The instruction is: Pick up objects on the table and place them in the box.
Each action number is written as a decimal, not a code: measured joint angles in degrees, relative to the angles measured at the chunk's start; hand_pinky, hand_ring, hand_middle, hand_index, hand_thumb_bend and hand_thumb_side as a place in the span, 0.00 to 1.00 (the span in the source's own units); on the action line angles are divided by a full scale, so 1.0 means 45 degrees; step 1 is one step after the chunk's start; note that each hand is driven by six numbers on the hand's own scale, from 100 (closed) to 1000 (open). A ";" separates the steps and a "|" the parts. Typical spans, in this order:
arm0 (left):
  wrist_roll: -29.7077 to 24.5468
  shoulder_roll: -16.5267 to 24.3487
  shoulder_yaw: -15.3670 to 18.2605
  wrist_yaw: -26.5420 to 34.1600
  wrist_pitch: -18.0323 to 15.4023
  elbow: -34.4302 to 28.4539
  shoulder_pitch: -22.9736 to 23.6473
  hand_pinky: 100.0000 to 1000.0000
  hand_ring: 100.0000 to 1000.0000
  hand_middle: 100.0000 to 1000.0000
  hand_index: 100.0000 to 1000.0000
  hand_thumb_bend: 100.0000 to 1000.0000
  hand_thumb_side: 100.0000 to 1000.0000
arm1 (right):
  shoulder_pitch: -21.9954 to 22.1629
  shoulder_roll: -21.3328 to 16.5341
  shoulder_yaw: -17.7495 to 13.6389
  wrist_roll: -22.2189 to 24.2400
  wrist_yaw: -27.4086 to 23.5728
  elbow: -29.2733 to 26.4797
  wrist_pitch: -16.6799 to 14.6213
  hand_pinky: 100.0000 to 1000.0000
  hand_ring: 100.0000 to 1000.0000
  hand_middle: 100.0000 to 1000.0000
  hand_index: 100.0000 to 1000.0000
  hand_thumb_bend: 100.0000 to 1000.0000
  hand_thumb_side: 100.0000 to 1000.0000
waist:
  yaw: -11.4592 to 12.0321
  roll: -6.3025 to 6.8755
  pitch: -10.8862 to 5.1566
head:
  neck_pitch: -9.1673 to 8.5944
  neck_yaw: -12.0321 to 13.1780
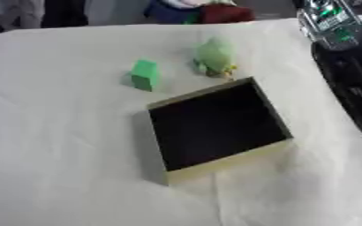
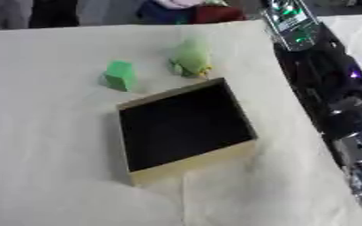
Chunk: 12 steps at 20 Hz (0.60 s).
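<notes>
While my head camera looks down on the white-covered table point(image 1: 60, 154), the box point(image 1: 215, 170) sits near the centre of the view, its black interior open upward and its pale tan walls visible along the near and left sides. It is turned askew, with one corner pointing toward 1 o'clock. A green block point(image 1: 145, 75) stands on the cloth at 11 o'clock from the box, close to it but apart. A light green soft object point(image 1: 215, 57) with a small yellow detail at its base rests at 12 o'clock from the box, just beside the far corner; contact with the rim cannot be determined. Both green items lie outside the box, and nothing shows inside it. My right arm point(image 2: 323, 84) runs along the right edge of the table from 1 o'clock down toward 4 o'clock, black with silver parts and green-lit electronics at its far end. No hand can be made out on that arm, so the state of my right fingers cannot be told. My left hand appears in neither view.
</notes>
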 measured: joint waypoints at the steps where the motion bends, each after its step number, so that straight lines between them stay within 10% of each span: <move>1: -0.0001 -0.0001 0.0000 0.0000 -0.0001 0.0000 0.0000 0.79 0.75 0.80 0.99 0.16 1.00 | 0.0039 0.0009 0.0001 0.0093 0.0192 0.0129 -0.0069 0.87 0.91 0.88 1.00 0.04 1.00 | 0.0010 0.0002 0.0000 | 0.0000 0.0000; 12: -0.0005 -0.0007 0.0002 0.0003 -0.0005 0.0000 -0.0022 0.79 0.75 0.80 0.99 0.16 1.00 | 0.0110 0.0101 0.0094 0.1153 0.1819 0.0639 -0.0486 0.87 0.92 0.89 1.00 0.25 1.00 | 0.0026 0.0003 -0.0088 | 0.0105 -0.0002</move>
